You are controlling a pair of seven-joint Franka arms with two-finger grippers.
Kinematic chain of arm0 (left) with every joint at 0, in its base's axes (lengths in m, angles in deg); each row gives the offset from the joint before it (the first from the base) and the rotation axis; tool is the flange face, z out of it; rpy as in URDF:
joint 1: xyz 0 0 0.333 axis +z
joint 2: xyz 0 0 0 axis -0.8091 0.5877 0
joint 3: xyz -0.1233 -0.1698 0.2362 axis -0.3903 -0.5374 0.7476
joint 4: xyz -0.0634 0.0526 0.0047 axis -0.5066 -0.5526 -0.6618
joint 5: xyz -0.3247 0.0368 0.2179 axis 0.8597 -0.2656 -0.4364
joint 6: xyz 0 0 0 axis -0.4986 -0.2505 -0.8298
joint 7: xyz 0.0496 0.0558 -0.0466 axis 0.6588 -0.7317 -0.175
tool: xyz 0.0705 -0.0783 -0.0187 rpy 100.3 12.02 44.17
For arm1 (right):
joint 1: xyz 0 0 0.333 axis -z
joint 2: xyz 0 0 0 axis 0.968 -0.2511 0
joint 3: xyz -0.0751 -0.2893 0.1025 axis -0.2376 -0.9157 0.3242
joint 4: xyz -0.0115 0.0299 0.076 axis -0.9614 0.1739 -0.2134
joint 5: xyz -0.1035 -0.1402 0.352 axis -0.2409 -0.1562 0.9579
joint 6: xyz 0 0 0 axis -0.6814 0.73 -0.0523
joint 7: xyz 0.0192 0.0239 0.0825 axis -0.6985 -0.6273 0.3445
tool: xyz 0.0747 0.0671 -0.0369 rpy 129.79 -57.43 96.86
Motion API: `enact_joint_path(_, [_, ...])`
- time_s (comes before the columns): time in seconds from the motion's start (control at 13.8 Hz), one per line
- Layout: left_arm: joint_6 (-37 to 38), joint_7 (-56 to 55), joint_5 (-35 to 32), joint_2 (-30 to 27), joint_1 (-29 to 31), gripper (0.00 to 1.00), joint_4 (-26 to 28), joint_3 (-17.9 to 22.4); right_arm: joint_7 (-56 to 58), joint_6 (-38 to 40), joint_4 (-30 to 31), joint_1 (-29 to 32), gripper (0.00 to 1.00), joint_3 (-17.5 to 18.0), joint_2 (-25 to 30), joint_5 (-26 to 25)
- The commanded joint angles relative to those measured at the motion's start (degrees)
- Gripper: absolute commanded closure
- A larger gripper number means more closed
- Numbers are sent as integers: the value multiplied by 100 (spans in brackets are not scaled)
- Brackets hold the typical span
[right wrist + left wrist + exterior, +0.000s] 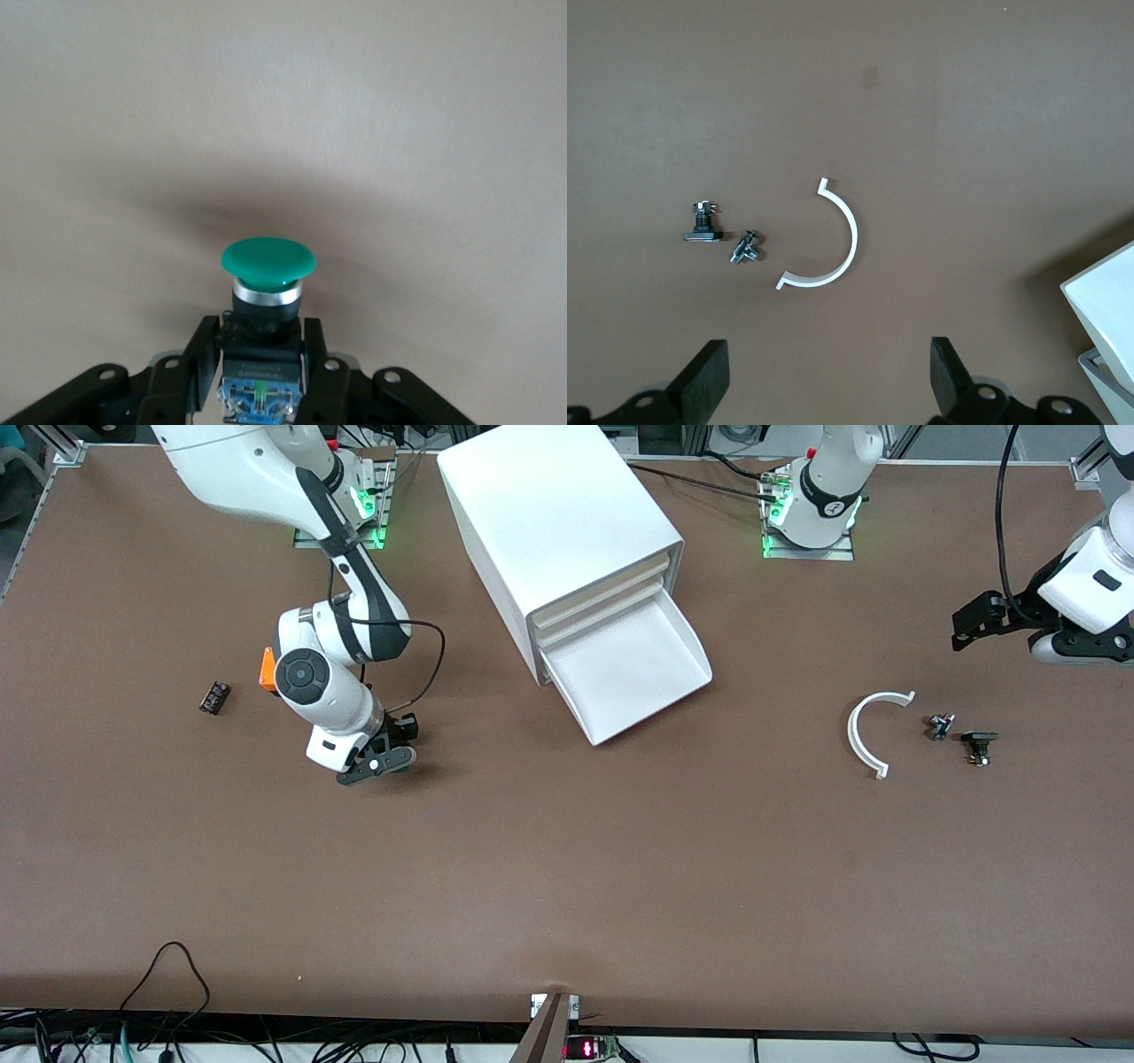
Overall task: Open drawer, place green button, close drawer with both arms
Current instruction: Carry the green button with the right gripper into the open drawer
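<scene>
The right end effector (pixel 261 376) grips the button (pixel 267 266) between its fingers, low over the table (pixel 567 868).

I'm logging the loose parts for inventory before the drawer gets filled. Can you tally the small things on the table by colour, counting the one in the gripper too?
Green-capped: 1, the button held in the right gripper
White: 1, curved clip
Orange: 1, block
Dark or metal: 3, black block, two small fittings
Total: 6
</scene>
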Motion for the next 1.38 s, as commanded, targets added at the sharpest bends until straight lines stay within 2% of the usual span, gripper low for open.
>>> enact_joint_path(0.0, [113, -53, -48, 80, 4, 0, -179, -20, 236, 294, -287, 16, 81, 43, 285, 15])
enact_joint_path(0.29, [148, -53, -4, 80, 4, 0, -179, -20, 1439, 837, -1410, -54, 81, 289, 294, 24])
enact_joint_path(0.58, [166, -62, 5, 80, 4, 0, -179, -20, 1792, 1444, -2369, -703, 81, 351, 224, 33])
enact_joint_path(0.8, [166, -53, 5, 80, 4, 0, -179, -20, 2572, 1595, -3046, -1318, 81, 351, -109, 42])
enact_joint_path(0.94, [166, -62, 5, 71, 4, 0, -187, -29, 2645, 1648, -3581, -1792, 81, 342, -460, 16])
enact_joint_path(1.09, [174, -62, 5, 71, 4, 0, -179, -29, 3003, 1674, -3960, -2223, 81, 334, -812, -299])
enact_joint_path(1.31, [175, -62, 5, 71, 4, 0, -179, -29, 3732, 2173, -4523, -2629, 81, 334, -1243, -581])
